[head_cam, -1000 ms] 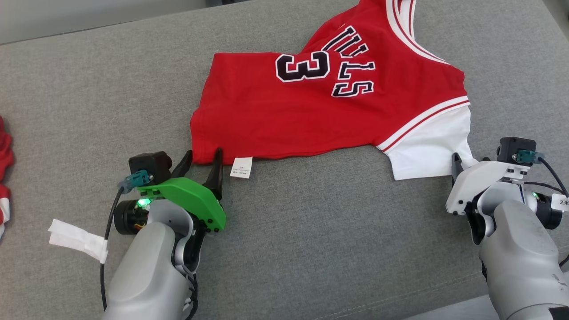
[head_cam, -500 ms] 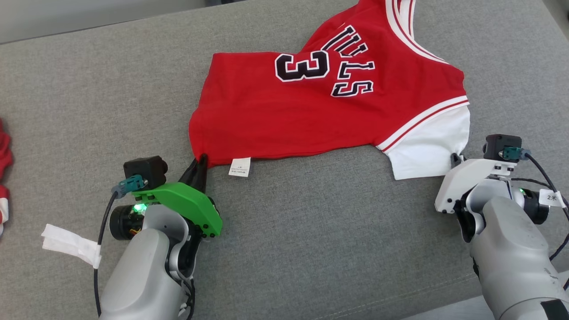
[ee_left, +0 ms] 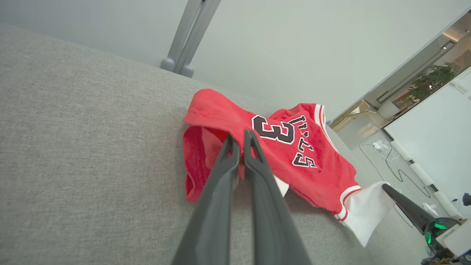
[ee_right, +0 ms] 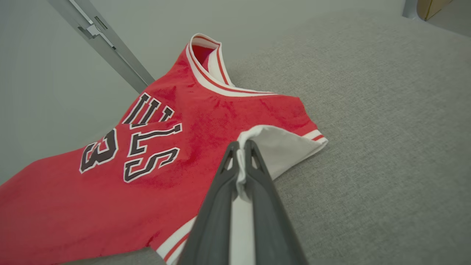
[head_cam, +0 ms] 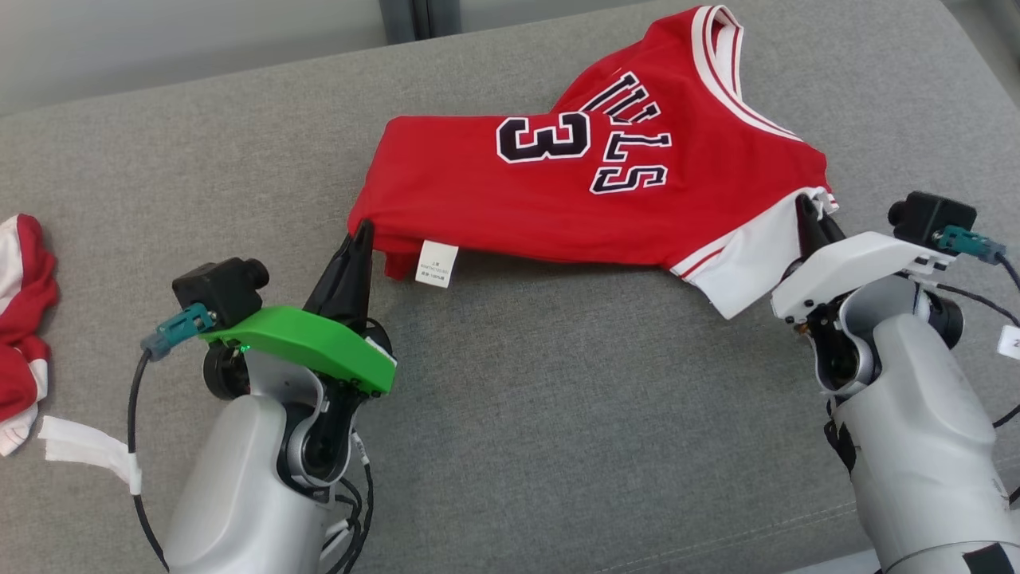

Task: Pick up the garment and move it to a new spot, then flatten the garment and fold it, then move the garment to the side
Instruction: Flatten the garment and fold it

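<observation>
A red jersey point(head_cam: 574, 199) with a black "3", lettering and a white sleeve lies across the grey couch seat point(head_cam: 558, 414). My left gripper point(head_cam: 362, 233) is shut on the jersey's red hem corner point(ee_left: 235, 147), lifted off the seat, with a white label point(head_cam: 435, 264) hanging beside it. My right gripper point(head_cam: 805, 209) is shut on the white sleeve point(ee_right: 279, 147), its edge pinched between the fingers point(ee_right: 241, 154) and raised. The jersey's collar point(ee_right: 206, 55) rests at the far side. The near edge of the jersey hangs between both grippers.
Another red and white garment point(head_cam: 20, 319) lies at the seat's far left, with a white tape tag point(head_cam: 84, 450) on my left arm's cable near it. A grey metal post point(ee_left: 189, 36) stands behind the couch. Bare grey seat spreads in front of the jersey.
Both grippers have risen and pulled the jersey's near edge up off the seat. The left closed on the hem corner a second ago. The head camera has shifted, bringing the second garment further into view.
</observation>
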You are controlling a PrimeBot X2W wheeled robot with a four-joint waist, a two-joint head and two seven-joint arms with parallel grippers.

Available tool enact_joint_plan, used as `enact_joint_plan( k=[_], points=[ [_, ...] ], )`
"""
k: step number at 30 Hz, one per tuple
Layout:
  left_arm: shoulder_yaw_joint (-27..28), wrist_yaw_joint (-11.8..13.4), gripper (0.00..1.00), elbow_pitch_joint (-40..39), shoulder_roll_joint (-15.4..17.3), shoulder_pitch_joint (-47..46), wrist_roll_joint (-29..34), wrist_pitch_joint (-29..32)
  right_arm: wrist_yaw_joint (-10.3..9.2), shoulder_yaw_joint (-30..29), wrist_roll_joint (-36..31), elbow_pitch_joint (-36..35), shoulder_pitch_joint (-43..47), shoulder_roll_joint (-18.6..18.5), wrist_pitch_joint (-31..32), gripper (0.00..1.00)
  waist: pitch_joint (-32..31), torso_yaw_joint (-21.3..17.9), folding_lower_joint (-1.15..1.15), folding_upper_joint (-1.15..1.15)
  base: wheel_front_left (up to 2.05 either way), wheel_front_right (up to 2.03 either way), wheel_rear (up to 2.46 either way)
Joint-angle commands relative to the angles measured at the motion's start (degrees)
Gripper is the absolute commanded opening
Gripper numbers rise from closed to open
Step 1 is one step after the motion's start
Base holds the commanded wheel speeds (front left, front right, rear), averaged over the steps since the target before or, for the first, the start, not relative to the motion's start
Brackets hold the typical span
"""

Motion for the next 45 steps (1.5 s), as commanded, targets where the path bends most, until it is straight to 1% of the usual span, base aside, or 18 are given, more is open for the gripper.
enact_joint_plan(
  k=[1,3,6,8,12,16,19,21,24,26,28,30,32,34,37,41,45],
  points=[
    [0.21,-0.42,0.0,-1.49,0.05,0.48,-1.23,0.5,-0.02,0.83,1.5,-2.7,1.29,-0.65,0.53,0.0,-1.22,0.06,0.0,0.0,0.0,0.0,0.0],
    [0.66,-0.66,0.0,-4.7,-0.04,0.61,-4.2,1.85,-0.02,2.19,4.75,-9.51,2.07,-1.44,1.96,0.0,-2.12,-0.11,0.0,0.0,0.0,0.0,0.0],
    [1.88,-0.69,0.0,-9.62,-0.13,-0.54,-10.01,5.71,-0.01,2.96,8.32,-20.65,3.52,-3.12,4.82,0.0,-3.53,-0.28,0.0,0.0,0.0,0.0,0.0],
    [2.95,-0.13,0.0,-12.14,0.01,-1.83,-12.83,8.44,-0.01,2.82,9.79,-26.59,3.81,-3.48,6.75,0.0,-4.18,-0.39,0.0,0.0,0.0,0.0,0.0],
    [5.13,1.13,0.0,-16.55,0.79,-4.6,-18.6,13.91,-0.01,1.83,11.5,-36.21,2.42,-3.72,10.58,0.0,-5.15,-0.62,0.0,0.0,0.0,0.0,0.0],
    [7.22,3.3,0.0,-20.22,1.51,-7.78,-23.1,18.64,-0.01,0.58,11.31,-42.48,-0.78,-3.3,13.21,0.0,-5.43,-0.84,0.0,0.0,0.0,0.0,0.0],
    [8.66,5.33,0.0,-22.5,2.08,-10.34,-25.62,21.16,-0.01,-0.06,10.46,-45.21,-4.51,-3.29,14.87,0.0,-4.67,-0.9,0.0,0.0,0.0,0.0,0.0],
    [9.49,6.75,0.0,-23.44,2.89,-12.68,-26.21,22.57,-0.01,-0.62,9.84,-45.96,-7.78,-3.33,16.22,0.0,-3.43,-0.9,0.0,0.0,0.0,0.0,0.0],
    [10.05,8.17,0.0,-23.23,3.41,-16.43,-26.62,23.8,-0.01,-1.9,9.34,-44.55,-12.76,-2.82,18.26,0.0,-0.62,-0.96,0.0,0.0,0.0,0.0,0.0],
    [10.21,9.13,0.0,-21.38,3.55,-19.28,-26.67,24.38,-0.01,-2.84,9.24,-41.43,-16.36,-2.0,19.42,0.0,1.71,-1.1,0.0,0.0,0.0,0.0,0.0],
    [10.09,9.5,0.0,-18.95,3.93,-22.61,-25.54,24.05,-0.01,-3.3,7.76,-37.2,-20.25,-1.48,19.7,0.0,4.51,-1.46,0.0,0.0,0.0,0.0,0.0],
    [9.83,8.92,0.0,-15.84,4.41,-26.34,-23.62,23.06,-0.01,-2.66,4.34,-32.32,-24.25,-1.69,18.34,0.0,7.53,-1.99,0.0,0.0,0.0,0.0,0.0],
    [9.93,7.75,0.0,-12.32,4.37,-30.35,-22.43,20.96,-0.01,-2.42,2.56,-26.63,-28.28,-1.15,15.8,0.0,10.31,-2.54,0.0,0.0,0.0,0.0,0.0],
    [9.64,5.92,0.0,-8.45,4.82,-34.52,-19.81,18.2,-0.01,-2.68,1.07,-21.25,-32.7,-0.59,12.31,0.0,12.63,-2.97,0.0,0.0,0.0,0.0,0.0],
    [9.62,3.52,0.0,-1.96,5.87,-40.63,-15.69,12.22,-0.01,-4.17,-0.39,-13.79,-39.15,0.15,5.83,0.0,14.83,-3.68,0.0,0.0,0.0,0.0,0.0],
    [9.63,0.4,0.0,2.96,5.54,-48.92,-11.98,4.02,-0.01,-4.28,-0.61,-8.57,-47.21,0.51,-2.41,0.0,16.17,-4.1,0.0,0.0,0.0,0.0,0.0],
    [8.07,-1.83,0.0,4.43,5.46,-54.47,-9.16,-3.84,-0.01,-2.76,2.29,-6.99,-52.73,0.63,-9.26,0.0,16.48,-3.42,0.0,0.0,0.0,0.0,0.0]
  ],
)
